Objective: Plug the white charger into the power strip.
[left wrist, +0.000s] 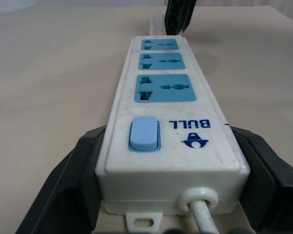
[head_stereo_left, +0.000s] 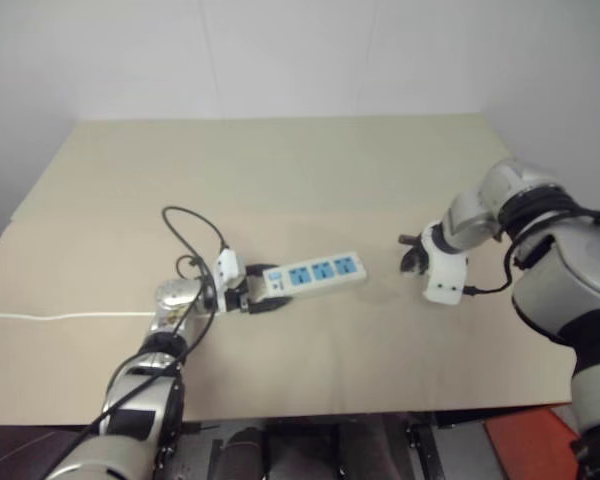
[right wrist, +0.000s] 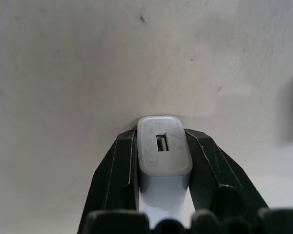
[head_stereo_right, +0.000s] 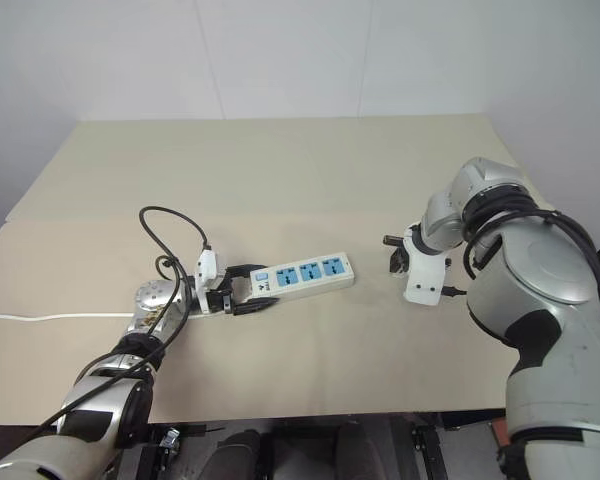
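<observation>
The power strip (head_stereo_left: 320, 271) lies on the table, a long white bar with three blue sockets facing up. My left gripper (head_stereo_right: 263, 287) is shut on its switch end, one black finger (left wrist: 71, 180) on each long side, next to the blue switch (left wrist: 144, 135) and the cord exit. The white charger (right wrist: 163, 158) sits between the pads of my right gripper (right wrist: 162, 138), which is shut on it and points steeply down at the tabletop. That right gripper (head_stereo_left: 412, 258) hangs a short way to the right of the strip's far end, apart from it.
The beige table (head_stereo_left: 280, 170) reaches back to a white wall. The strip's thin white cord (head_stereo_left: 60, 316) runs off to the left. A black cable (head_stereo_left: 185, 228) loops above my left wrist. Something orange (head_stereo_left: 530, 440) lies below the table's near right corner.
</observation>
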Motion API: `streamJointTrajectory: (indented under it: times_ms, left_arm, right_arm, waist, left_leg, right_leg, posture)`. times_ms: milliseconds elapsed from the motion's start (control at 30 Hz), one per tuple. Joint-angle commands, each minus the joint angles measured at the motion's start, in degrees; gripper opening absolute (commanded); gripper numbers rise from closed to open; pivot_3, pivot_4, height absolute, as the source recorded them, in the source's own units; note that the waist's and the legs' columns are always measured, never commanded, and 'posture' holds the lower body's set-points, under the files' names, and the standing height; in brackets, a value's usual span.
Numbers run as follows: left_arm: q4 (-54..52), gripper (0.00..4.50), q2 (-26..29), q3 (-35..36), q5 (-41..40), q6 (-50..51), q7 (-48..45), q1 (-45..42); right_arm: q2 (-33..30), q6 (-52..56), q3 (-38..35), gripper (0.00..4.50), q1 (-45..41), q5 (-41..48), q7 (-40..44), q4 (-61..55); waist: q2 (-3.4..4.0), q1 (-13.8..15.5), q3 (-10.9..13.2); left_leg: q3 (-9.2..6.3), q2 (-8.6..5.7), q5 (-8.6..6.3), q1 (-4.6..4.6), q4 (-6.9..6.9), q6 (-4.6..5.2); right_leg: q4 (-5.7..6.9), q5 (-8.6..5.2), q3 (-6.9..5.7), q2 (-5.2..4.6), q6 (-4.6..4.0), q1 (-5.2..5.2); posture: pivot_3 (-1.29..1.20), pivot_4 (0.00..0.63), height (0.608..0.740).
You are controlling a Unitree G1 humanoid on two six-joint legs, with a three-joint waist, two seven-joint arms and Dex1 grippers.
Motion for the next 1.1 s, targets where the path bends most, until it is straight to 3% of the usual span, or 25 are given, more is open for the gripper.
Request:
streamJointTrajectory:
  times_ms: [33, 167, 233, 300, 367, 433, 467, 500, 600, 733, 867, 1100]
  left_arm:
    - [-1.45, 3.29, -0.44, -0.20, -1.16, 1.21, -1.01, -0.28]
    - [-2.40, 3.29, -0.73, -0.63, -1.55, 2.29, -3.42, -0.84]
    - [-3.01, 3.29, -1.11, -1.18, -1.50, 2.48, -4.97, -0.85]
    - [-3.54, 3.29, -1.58, -1.76, -1.69, 3.06, -6.88, -0.81]
    - [-3.90, 3.29, -2.27, -2.35, -1.89, 3.64, -8.92, -0.95]
    - [-3.64, 3.29, -2.49, -2.97, -1.68, 3.96, -10.69, -1.45]
    - [-3.23, 3.29, -2.49, -3.37, -1.31, 3.82, -11.50, -1.77]
    - [-2.70, 3.29, -2.43, -3.80, -0.88, 3.53, -12.23, -2.08]
    - [-1.52, 3.29, -1.70, -5.70, 0.07, 2.86, -13.57, -2.67]
    - [-0.91, 3.29, -0.98, -7.28, -0.37, 2.95, -13.68, -2.93]
    - [0.06, 3.29, -0.99, -7.24, 0.26, 2.31, -13.67, -3.10]
    - [-0.67, 3.29, -1.13, -7.55, 0.36, 2.26, -13.67, -1.90]
  right_arm:
    - [-1.14, 0.05, -2.02, 1.14, -1.98, 2.55, 2.55, 1.80]
    - [-3.80, -3.01, -13.16, 1.14, -0.98, 16.58, 13.84, 7.98]
    - [-5.35, -3.49, -22.70, 1.14, 1.09, 27.32, 21.95, 11.62]
    - [-4.66, -1.53, -36.85, 1.14, 3.93, 40.49, 34.74, 16.23]
    - [-2.62, 4.38, -53.24, 1.14, 6.44, 54.25, 50.20, 19.94]
    - [-0.75, 13.20, -64.52, 1.14, 9.28, 65.86, 61.66, 17.77]
    - [0.16, 18.64, -68.67, 1.14, 11.70, 71.72, 66.45, 13.83]
    - [0.96, 27.06, -71.27, 1.14, 17.49, 78.99, 69.72, 2.80]
    - [2.18, 55.22, -74.36, 1.14, 37.33, 95.88, 69.05, -36.62]
    - [1.19, 79.52, -75.12, 1.14, 51.07, 106.91, 61.71, -65.68]
    - [1.35, 90.49, -74.47, 1.14, 56.61, 110.11, 55.39, -78.30]
    - [3.41, 99.99, -72.33, 1.14, 59.41, 115.16, 51.78, -86.44]
  waist:
    - [0.00, 0.00, 0.00]
    - [0.00, 0.03, 0.00]
    - [0.00, 0.03, 0.00]
    - [0.00, -0.09, 0.00]
    - [-0.02, -0.33, 0.01]
    - [-0.02, -0.46, 0.01]
    - [-0.03, -0.50, 0.01]
    - [-0.02, -0.48, 0.01]
    - [0.01, 0.22, -0.01]
    - [0.24, 1.08, -0.05]
    - [0.24, 1.29, -0.06]
    - [0.23, 1.54, -0.06]
  left_leg:
    - [0.00, 0.00, 0.00, 0.00, 0.00, 0.00]
    - [0.00, 0.00, 0.00, 0.00, 0.00, 0.00]
    - [-0.01, 0.00, 0.00, -0.01, -0.01, 0.01]
    - [-0.01, 0.01, 0.00, 0.01, -0.01, 0.01]
    - [-0.01, 0.03, 0.00, 0.20, -0.01, 0.01]
    - [-0.03, 0.08, -0.01, 0.55, -0.02, 0.02]
    - [-0.04, 0.10, -0.01, 0.59, -0.01, 0.02]
    - [-0.06, 0.12, -0.01, 0.64, -0.01, 0.02]
    - [-0.28, 0.34, -0.02, 0.54, -0.01, 0.02]
    - [-0.63, 0.34, -0.03, 0.01, 0.01, 0.04]
    - [-0.49, 0.11, -0.03, 0.11, 0.05, 0.05]
    - [-0.24, 0.11, -0.04, 0.32, 0.08, 0.05]
  right_leg:
    - [0.00, 0.00, 0.00, 0.00, 0.00, 0.00]
    - [-0.03, 0.00, -0.01, 0.00, 0.00, 0.04]
    - [-0.12, 0.00, -0.02, -0.01, 0.00, 0.09]
    - [-0.25, 0.01, -0.04, -0.01, 0.01, 0.24]
    - [-0.36, 0.02, -0.04, 0.00, 0.03, 0.53]
    - [-0.87, 0.04, -0.12, 0.03, 0.06, 1.01]
    - [-0.84, 0.06, -0.10, 0.03, 0.09, 1.06]
    - [-0.85, 0.09, -0.10, 0.05, 0.11, 1.14]
    - [-0.68, 0.09, -0.24, 0.07, 0.11, 1.17]
    - [-0.55, 0.09, -0.26, 0.01, 0.12, 0.63]
    - [-0.68, 0.11, -0.08, 0.00, 0.15, 0.58]
    - [-0.83, 0.09, -0.17, 0.11, 0.17, 0.88]
  posture:
    - [0.00, 0.150, 0.740]
    - [0.00, 0.150, 0.740]
    - [0.00, 0.150, 0.740]
    - [0.00, 0.150, 0.740]
    - [0.00, 0.150, 0.740]
    - [0.00, 0.150, 0.740]
    - [0.00, 0.150, 0.740]
    - [0.00, 0.150, 0.740]
    - [0.00, 0.150, 0.740]
    - [0.00, 0.150, 0.740]
    - [0.00, 0.150, 0.740]
    - [0.00, 0.150, 0.740]
